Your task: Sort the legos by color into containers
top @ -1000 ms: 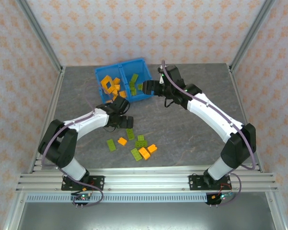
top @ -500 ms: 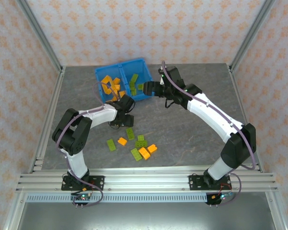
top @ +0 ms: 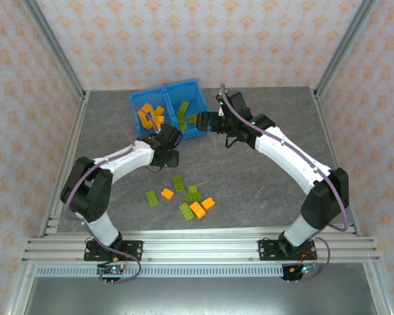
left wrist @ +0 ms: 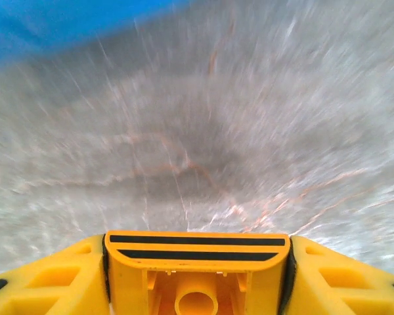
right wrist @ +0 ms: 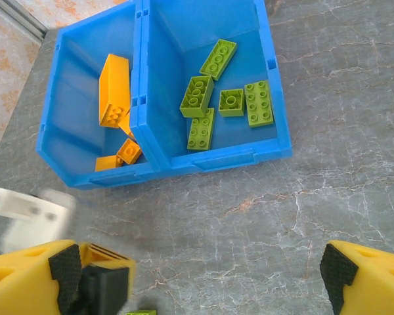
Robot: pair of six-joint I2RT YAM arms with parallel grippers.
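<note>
One orange brick [left wrist: 197, 275] cropped below, table [left wrist: 203, 131] blurred.

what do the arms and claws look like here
The left arm and right arm are white tubes with bulky black joints, each trailing a purple cable, bolted to a silver rail. The right claw has chunky yellow fingers faced with black pads; the left claw has the same yellow plastic fingers.

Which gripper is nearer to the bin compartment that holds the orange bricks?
Left. The left gripper is just in front of the orange-brick compartment; the right gripper is further right, beside the green-brick compartment.
</note>
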